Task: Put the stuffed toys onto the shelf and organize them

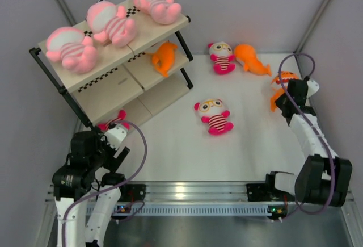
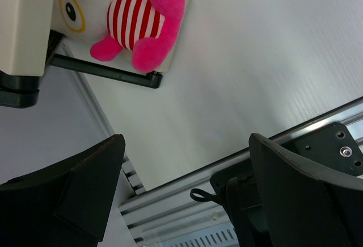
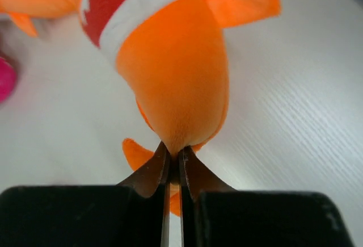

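Fingers [image 3: 148, 174] of the right gripper [image 3: 174, 163] are pinched almost shut on the narrow end of an orange clownfish plush [image 3: 173, 76] — its body runs straight away from them, near the table's right edge. The shelf [image 1: 122, 79] stands well apart, far left across the table, so the carry should go leftward. The left gripper [image 2: 184, 145] — spread wide, empty — hangs much nearer, just beside the lowest tier.
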Controlling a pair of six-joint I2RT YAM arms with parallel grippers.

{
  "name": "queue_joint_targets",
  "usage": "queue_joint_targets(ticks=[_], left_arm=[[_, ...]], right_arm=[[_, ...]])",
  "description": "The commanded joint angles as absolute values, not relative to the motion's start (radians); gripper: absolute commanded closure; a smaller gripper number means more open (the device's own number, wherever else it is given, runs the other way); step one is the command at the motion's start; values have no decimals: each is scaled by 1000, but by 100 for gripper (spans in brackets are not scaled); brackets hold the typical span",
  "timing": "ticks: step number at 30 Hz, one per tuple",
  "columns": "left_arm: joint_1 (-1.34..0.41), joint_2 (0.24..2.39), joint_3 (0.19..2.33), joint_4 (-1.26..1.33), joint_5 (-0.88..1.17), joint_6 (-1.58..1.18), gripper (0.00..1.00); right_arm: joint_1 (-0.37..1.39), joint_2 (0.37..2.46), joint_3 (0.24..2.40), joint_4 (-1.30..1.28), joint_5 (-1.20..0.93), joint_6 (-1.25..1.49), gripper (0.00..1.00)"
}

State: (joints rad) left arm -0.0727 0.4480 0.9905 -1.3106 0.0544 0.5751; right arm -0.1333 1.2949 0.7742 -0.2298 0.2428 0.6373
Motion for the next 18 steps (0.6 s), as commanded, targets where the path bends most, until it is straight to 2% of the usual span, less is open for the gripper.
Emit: queue_joint_targets(ticks=[1, 4, 9, 12, 16, 18], left_arm=[[-43, 419, 945, -1298, 66, 577, 3], [-28, 410, 913, -1284, 71, 569, 2], [-8, 396, 887, -1267, 74, 546, 2], [-8, 387, 877, -1267, 77, 535, 1], [21, 379, 871, -1267, 75, 528, 2], [26, 374, 871, -1267, 77, 526, 1]], right_arm=[[-109, 1105, 942, -317, 304, 500, 100], [-45, 1030, 1055, -400, 333, 436, 100], [243, 996, 1219, -549, 325, 380, 100], [446, 1055, 1325, -618, 337, 388, 100], [804, 1159, 1484, -617, 434, 393, 100], [902, 1237, 1540, -578, 436, 405, 100]])
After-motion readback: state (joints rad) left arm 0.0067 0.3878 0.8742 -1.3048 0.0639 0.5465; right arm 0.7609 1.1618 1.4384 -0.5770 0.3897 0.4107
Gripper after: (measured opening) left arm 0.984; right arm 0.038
